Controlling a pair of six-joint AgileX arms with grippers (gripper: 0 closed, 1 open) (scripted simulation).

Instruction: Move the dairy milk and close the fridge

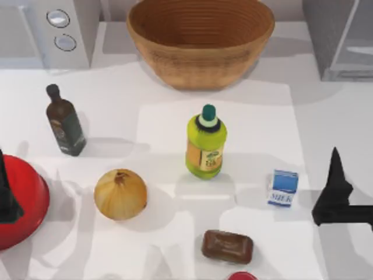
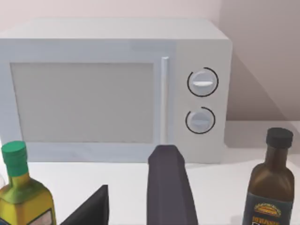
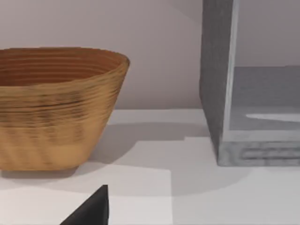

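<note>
The right pincer [image 1: 337,175] sits low near the right edge of the counter [image 1: 326,116], and I cannot tell if it is open or closed. The dairy milk [image 1: 283,188] stands on the counter just to the left of it, close by but not touching. The little carton is upright, with its blue top up and the word "MILK" on its white side. The left pincer [image 1: 6,192] is parked far away at the left edge, over a red bowl [image 1: 26,198], and I cannot tell if it is open or closed either. The fridge [image 1: 341,38] is the grey box in the far right corner, well behind the milk. From the right wrist view its front looks open and pale inside [image 3: 262,101]. A big woven basket [image 1: 201,41] sits at the back in the middle, and nothing can be seen in it. A white microwave [image 1: 55,32] with two round dials is in the far left corner. Also on the white counter are a yellow-green bottle [image 1: 206,147] in the middle, a dark bottle [image 1: 65,122] to the left, an onion [image 1: 120,193] and a brown bar [image 1: 227,246] near the front.
</note>
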